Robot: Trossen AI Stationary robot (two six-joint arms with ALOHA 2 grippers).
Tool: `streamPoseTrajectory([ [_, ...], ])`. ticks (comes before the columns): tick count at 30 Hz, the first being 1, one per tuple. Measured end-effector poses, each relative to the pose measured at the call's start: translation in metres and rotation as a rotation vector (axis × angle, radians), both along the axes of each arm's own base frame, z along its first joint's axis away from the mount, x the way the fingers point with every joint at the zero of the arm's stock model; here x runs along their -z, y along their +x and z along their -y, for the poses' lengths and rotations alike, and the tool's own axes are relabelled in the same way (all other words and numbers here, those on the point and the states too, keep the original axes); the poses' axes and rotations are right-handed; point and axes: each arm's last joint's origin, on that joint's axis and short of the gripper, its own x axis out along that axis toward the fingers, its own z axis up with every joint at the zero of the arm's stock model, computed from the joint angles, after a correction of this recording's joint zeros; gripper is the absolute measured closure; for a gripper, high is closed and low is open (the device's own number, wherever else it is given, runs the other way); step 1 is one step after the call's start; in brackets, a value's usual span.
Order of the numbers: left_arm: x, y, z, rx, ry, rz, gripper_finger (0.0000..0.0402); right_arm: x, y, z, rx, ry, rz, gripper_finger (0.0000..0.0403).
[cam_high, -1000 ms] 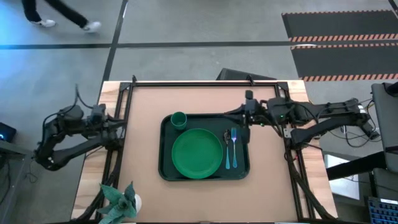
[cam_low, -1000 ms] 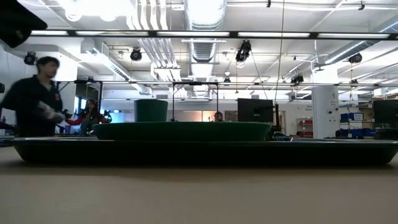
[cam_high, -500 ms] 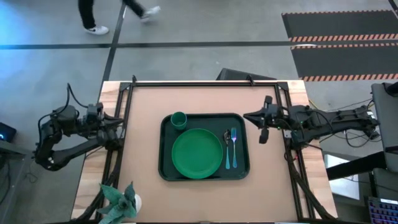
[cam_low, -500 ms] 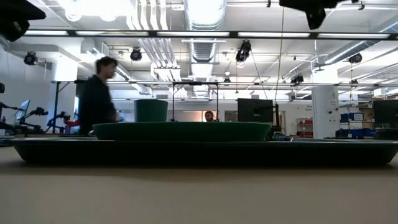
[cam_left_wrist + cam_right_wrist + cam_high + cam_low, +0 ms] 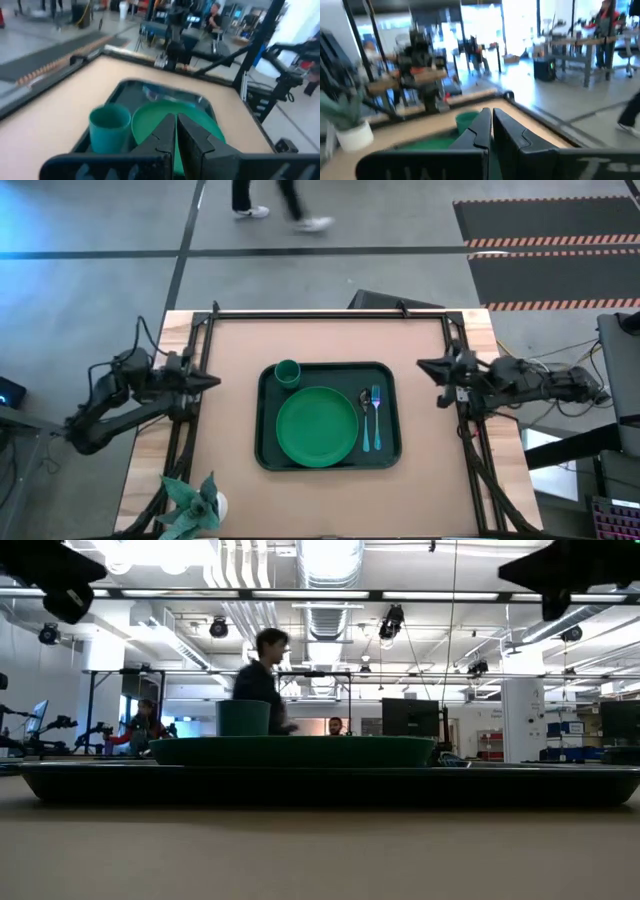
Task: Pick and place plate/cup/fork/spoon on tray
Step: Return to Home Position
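Retreat is all that seems left: plate [image 5: 316, 425], cup [image 5: 287, 372], spoon [image 5: 364, 407] and fork [image 5: 375, 416] lie on the tray [image 5: 268, 450]; left gripper [image 5: 212, 380] and right gripper [image 5: 424, 365], both closed and empty, flank it, best kept high.

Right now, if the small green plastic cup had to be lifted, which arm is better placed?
Probably the left: the cup stands in the tray's corner nearest the left gripper. The right gripper is across the tray.
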Motion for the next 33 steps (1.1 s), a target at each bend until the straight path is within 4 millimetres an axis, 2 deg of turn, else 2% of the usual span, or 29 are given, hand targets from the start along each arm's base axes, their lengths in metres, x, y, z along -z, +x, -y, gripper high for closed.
streamPoseTrajectory([
  [4, 0.007, 0.014, -0.006, 0.047, 0.041, 0.108, 0.0402, 0.011, -0.009, 0.001, 0.001, 0.021, 0.063, 0.0394],
  [7, 0.026, 0.03, -0.014, 0.039, 0.007, 0.161, 0.0402, 0.024, -0.01, 0.001, 0.001, 0.029, 0.043, 0.0394],
  [10, 0.053, 0.046, -0.02, 0.061, -0.099, 0.179, 0.0402, 0.024, -0.011, 0.001, 0.003, 0.038, 0.073, 0.0394],
  [12, 0.062, 0.053, -0.02, 0.14, -0.133, 0.244, 0.0402, 0.025, -0.011, 0.001, 0.001, 0.052, 0.07, 0.0394],
  [18, 0.07, 0.061, -0.012, 0.268, -0.147, 0.361, 0.0402, 0.02, -0.007, 0.001, -0.004, 0.091, 0.062, 0.0394],
  [27, 0.079, 0.072, 0.0, 0.231, -0.138, 0.284, 0.0402, 0.011, 0.002, 0.0, 0.004, 0.052, -0.005, 0.0394],
  [33, 0.087, 0.079, 0.002, 0.185, -0.102, 0.206, 0.0402, 0.021, 0.01, 0.002, 0.107, 0.03, -0.097, 0.0394],
])
